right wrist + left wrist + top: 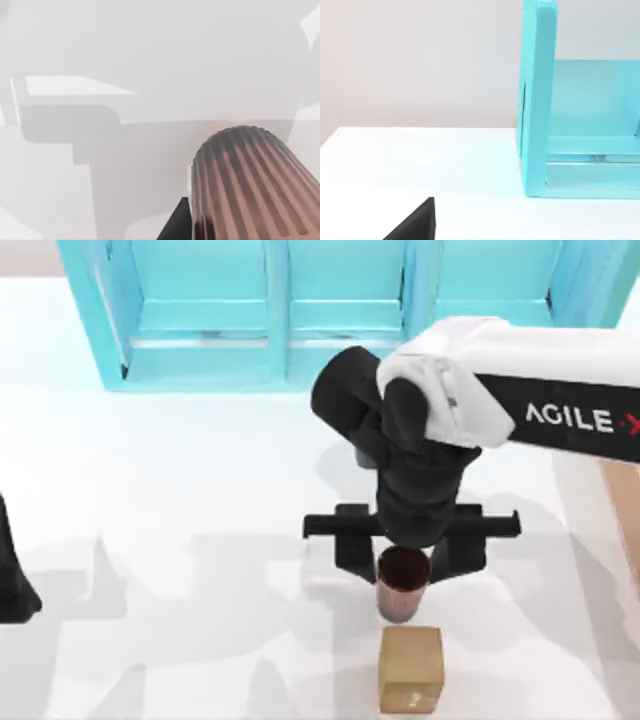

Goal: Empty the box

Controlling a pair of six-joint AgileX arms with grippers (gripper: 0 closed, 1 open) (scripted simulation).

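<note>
1. At the top view's far left edge, left arm (12,575) parked; only a black sliver of it visible, claw state cannot be told. Left wrist view has one dark wedge at the frame's bottom.
2. Turquoise shelf unit (290,315) along the back of the white table (150,490): flat smooth panels, three compartments, top cut off by the frame. Left wrist view shows its end wall (536,100) edge-on.
3. Centre-right: right arm, white shell over black links, lettering "AGILE·X" partly cut off. Right gripper (402,575) points down, fingers clenched on a ribbed reddish-brown cup (402,585); ribs clear in right wrist view (245,185).
4. Just in front of the cup: small cardboard cube (411,668), white mark, unreadable.
5. Right edge: tan strip (625,515), likely the box, mostly cropped.
</note>
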